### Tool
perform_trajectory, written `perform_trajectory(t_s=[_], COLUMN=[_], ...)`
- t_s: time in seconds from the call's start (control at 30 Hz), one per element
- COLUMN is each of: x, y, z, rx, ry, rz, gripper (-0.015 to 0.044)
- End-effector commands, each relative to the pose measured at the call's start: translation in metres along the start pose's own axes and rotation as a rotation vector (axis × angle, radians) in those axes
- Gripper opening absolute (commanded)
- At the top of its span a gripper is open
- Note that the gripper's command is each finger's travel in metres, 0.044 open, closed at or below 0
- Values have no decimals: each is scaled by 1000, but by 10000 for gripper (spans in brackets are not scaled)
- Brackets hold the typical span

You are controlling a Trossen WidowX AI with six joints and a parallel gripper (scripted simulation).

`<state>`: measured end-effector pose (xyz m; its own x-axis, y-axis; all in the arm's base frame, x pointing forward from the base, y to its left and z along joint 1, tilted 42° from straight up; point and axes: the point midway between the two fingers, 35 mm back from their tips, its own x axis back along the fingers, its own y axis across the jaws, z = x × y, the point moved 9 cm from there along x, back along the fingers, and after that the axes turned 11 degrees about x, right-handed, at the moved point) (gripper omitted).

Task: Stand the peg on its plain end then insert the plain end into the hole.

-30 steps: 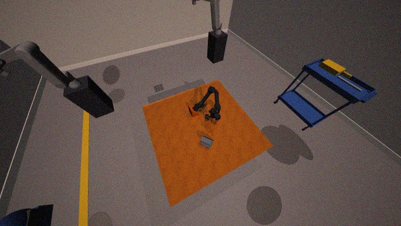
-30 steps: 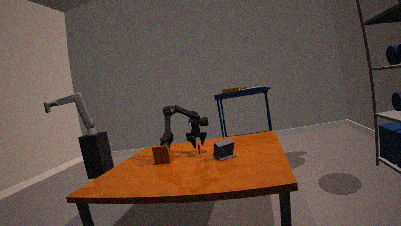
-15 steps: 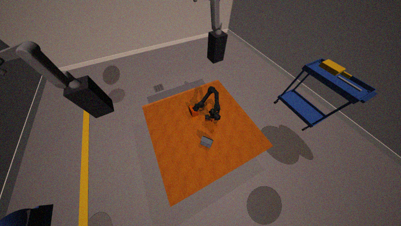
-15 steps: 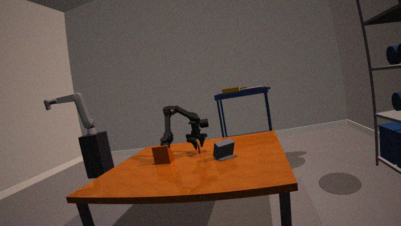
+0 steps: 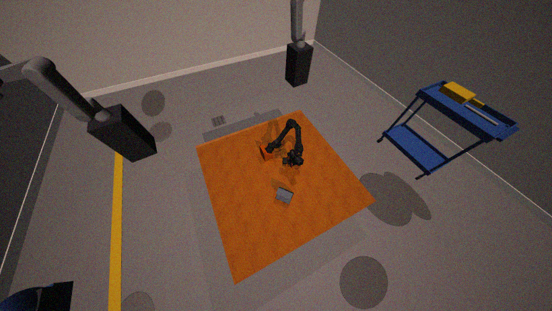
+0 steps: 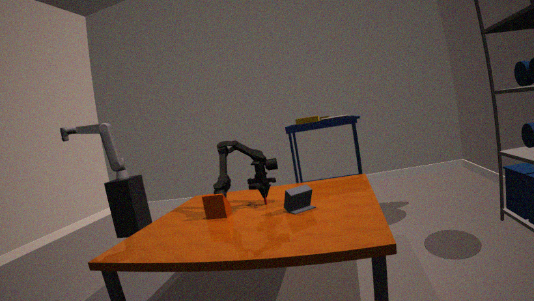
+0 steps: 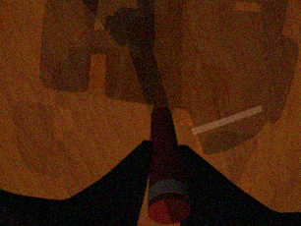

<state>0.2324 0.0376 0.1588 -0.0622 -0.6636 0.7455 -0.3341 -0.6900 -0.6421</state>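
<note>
The dark red peg (image 7: 168,208) (image 6: 265,201) stands about upright on the orange table (image 6: 239,239) (image 5: 247,231), with its pale band near the top end. My gripper (image 7: 163,151) (image 6: 265,195) points down and is shut on the peg, with one finger on each side, below the band in the wrist view. The peg's lower end shows just under the fingertips in the exterior view. A grey block with a sloped face and a front lip (image 5: 284,195) (image 6: 297,199) stands apart from the gripper. No hole can be made out in it.
An orange wedge-shaped block (image 6: 214,206) (image 5: 265,153) stands near the arm's base. A thin pale reflection shows on the table beside the peg in the wrist view. A blue cart (image 5: 467,108) (image 6: 325,122) stands beyond the table.
</note>
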Motion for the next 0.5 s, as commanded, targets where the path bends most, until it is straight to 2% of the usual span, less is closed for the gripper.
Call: perform_trajectory(t_s=[0.0,0.47], x=[1,48], y=[0,1], z=[0,4], rx=[2,-2], ry=[-1,-1], rz=[0,-6], gripper=[0,0])
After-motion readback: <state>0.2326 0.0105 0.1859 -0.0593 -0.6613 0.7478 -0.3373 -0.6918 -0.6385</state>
